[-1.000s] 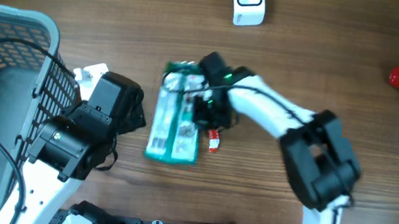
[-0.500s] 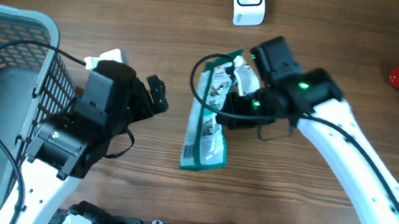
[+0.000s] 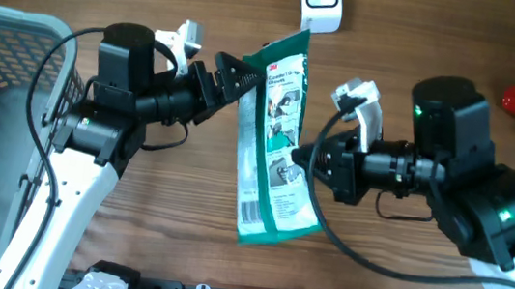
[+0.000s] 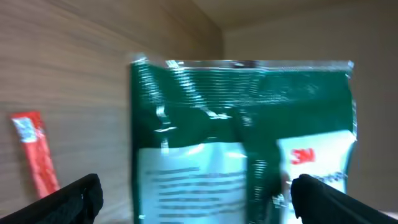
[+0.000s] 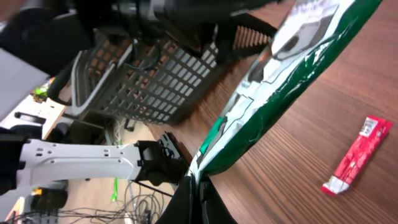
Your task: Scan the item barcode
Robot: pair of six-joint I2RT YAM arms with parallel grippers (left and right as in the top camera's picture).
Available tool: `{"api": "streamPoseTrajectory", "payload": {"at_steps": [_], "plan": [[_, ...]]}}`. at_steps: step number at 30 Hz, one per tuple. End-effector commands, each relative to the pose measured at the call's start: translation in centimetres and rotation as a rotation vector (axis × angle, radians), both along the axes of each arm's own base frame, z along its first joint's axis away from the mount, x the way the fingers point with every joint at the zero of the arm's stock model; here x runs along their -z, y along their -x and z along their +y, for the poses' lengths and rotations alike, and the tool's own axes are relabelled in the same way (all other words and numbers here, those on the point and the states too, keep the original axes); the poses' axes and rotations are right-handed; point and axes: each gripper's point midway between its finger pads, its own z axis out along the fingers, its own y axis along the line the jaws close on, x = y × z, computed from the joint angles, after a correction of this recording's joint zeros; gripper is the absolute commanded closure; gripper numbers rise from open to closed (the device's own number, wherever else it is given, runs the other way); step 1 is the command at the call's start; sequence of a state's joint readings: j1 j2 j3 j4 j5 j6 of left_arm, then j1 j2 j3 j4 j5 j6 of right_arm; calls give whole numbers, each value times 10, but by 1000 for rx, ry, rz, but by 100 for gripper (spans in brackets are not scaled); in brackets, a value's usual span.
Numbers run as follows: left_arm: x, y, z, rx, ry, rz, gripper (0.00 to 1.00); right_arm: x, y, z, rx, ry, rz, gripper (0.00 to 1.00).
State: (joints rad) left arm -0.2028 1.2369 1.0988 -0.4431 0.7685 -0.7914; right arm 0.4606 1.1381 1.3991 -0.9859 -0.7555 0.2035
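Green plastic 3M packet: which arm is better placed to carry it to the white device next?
Right. The right gripper is shut on the green plastic 3M packet; the left gripper is open beside its top edge, holding nothing.

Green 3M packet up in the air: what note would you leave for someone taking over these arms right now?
Right gripper: shut on the green 3M packet, holding it above the table.
Left gripper: open, jaws wide at the packet's top edge, not gripping.
White scanner: at the table's far edge, beyond the packet.
Done: packet picked up.
Left: present its barcode to the scanner.
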Motion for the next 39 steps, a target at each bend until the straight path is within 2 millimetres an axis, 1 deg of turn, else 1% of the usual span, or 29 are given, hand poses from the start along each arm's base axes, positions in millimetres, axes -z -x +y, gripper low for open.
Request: {"api": "streamPoseTrajectory", "payload": {"at_steps": [1, 2, 3, 6, 13, 22, 25, 27, 28, 29, 30, 31, 32, 33, 34, 35, 36, 37, 38, 39], "plan": [[-9, 15, -11, 103, 73, 15, 0, -18, 7, -1, -16, -54, -51, 96], [-11, 17, -12, 118, 86, 16, 0, -21, 7, 0, -16, -60, -65, 96], [-19, 20, -17, 154, 121, 6, 0, -24, 5, 0, -15, -70, -84, 96], [-29, 23, -20, 185, 160, -10, 0, -31, 1, 2, -5, -92, -96, 96], [-29, 22, -20, 187, 155, -21, 0, -55, -10, 7, 36, -180, -117, 96], [-32, 20, -20, 181, 155, -41, 0, -74, -31, -14, 126, -284, -50, 96], [-34, 19, -20, 180, 159, -47, 0, -86, -37, -16, 143, -320, -76, 96], [-34, 19, -20, 180, 158, -48, 0, -87, -42, -17, 160, -313, -107, 96], [-34, 18, -19, 178, 153, -57, 0, -74, -51, -22, 204, -251, -131, 96], [-33, 15, -17, 173, 142, -78, 0, -55, -61, -30, 267, -170, -125, 88], [-33, 13, -13, 163, 134, -92, 0, -33, -69, -39, 312, -76, -121, 77], [-33, 9, -7, 148, 129, -100, 0, 5, -80, -56, 383, 92, -76, 62], [-33, 1, 6, 109, 123, -106, 0, 53, -84, -73, 447, 263, 58, 50], [-32, -3, 13, 93, 112, -128, 0, 72, -83, -75, 439, 318, 121, 46], [-32, -7, 21, 70, 98, -144, 0, 89, -81, -71, 400, 362, 171, 41], [-27, -16, 37, 5, 79, -132, 0, 110, -79, -65, 353, 411, 230, 38], [-21, -24, 54, -65, 55, -111, 0, 123, -79, -60, 324, 450, 254, 36], [-13, -30, 70, -132, 26, -87, 0, 134, -79, -53, 292, 483, 265, 32], [-7, -33, 81, -176, 0, -69, 0, 146, -77, -47, 268, 519, 281, 30], [5, -35, 98, -243, -45, -31, 0, 156, -74, -39, 240, 551, 292, 27]]}}
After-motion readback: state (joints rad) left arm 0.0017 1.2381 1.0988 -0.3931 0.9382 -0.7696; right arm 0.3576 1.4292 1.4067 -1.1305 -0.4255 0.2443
